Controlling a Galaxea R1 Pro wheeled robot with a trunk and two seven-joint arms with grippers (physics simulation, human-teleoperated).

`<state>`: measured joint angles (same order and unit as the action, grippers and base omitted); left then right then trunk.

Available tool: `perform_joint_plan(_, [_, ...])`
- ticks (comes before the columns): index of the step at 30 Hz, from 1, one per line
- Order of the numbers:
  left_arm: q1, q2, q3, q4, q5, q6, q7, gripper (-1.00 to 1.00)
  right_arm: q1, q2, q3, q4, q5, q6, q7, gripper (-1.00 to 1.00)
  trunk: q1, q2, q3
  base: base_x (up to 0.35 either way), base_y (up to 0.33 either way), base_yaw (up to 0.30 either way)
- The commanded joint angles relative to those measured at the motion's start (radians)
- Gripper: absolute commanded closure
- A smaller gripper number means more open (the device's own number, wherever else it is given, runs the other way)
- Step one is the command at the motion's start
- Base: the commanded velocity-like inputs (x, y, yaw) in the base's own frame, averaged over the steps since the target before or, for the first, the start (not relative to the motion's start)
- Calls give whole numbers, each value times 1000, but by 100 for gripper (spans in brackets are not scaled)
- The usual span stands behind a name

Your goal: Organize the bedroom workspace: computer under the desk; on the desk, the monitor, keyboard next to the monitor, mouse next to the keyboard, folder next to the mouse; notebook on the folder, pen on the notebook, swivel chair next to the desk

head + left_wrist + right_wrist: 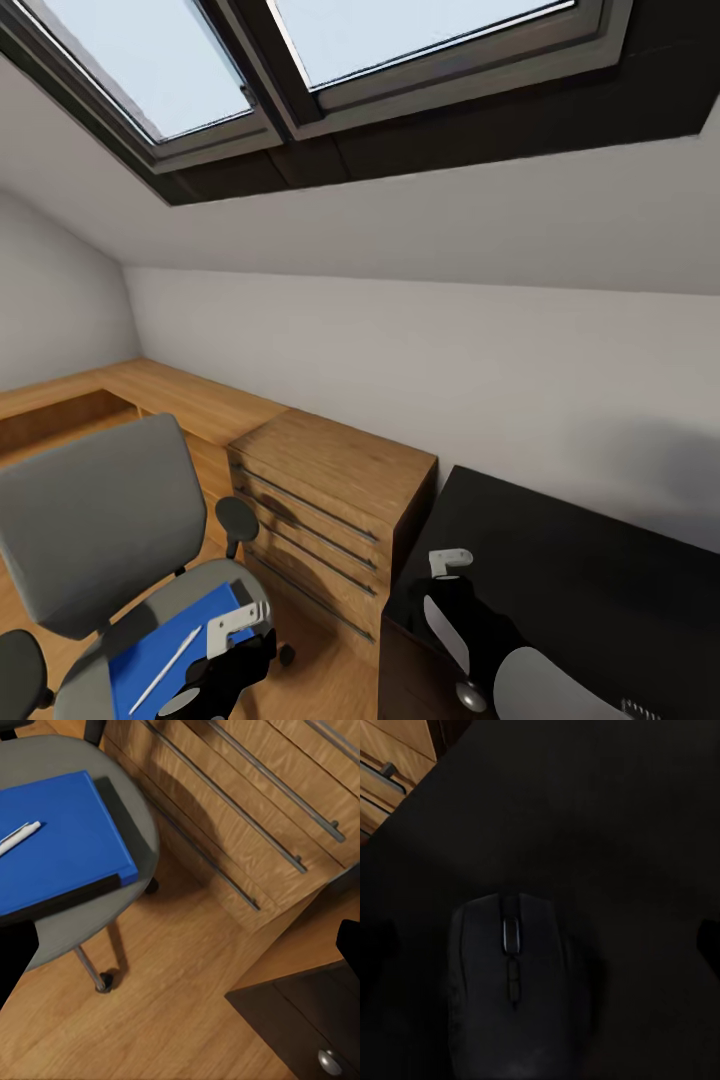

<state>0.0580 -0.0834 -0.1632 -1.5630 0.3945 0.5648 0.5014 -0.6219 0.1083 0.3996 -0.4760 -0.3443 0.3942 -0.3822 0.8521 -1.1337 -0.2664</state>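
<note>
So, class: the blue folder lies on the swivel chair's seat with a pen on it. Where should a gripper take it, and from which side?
Probably the folder's long edge facing the chest of drawers, which lies slightly inside the swivel chair seat's rim. Come in level from that side, gripper fingers above and below the edge, and keep it flat, since the pen lies loose on top.

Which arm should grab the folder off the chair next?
Left, probably. Its gripper hangs beside the blue folder on the swivel chair; the right gripper is over the desk, above the mouse.
</note>
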Motion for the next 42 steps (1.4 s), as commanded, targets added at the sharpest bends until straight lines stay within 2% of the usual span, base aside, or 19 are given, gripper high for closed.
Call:
perform_joint_plan(1, [0,0,-1,-2,11,1,9,-100,-1,-1,8,-1,-10,5,-9,-100,4,-8,-4,0,0,0])
perform_joint_plan(18, [0,0,-1,-2,11,1,9,-100,-1,-1,9,-1,-11,21,-9,-100,69,-127,-58,0,0,0])
perform_joint_plan(30, [0,0,-1,-2,11,2,9,-100,-1,-1,8,-1,-12,21,-9,-100,69,-127,-58,-3,0,0])
perform_joint_plan(42, [0,1,-1,-2,11,3,9,-100,-1,-1,9,-1,-11,20,-9,-100,69,-127,-58,-110,0,0])
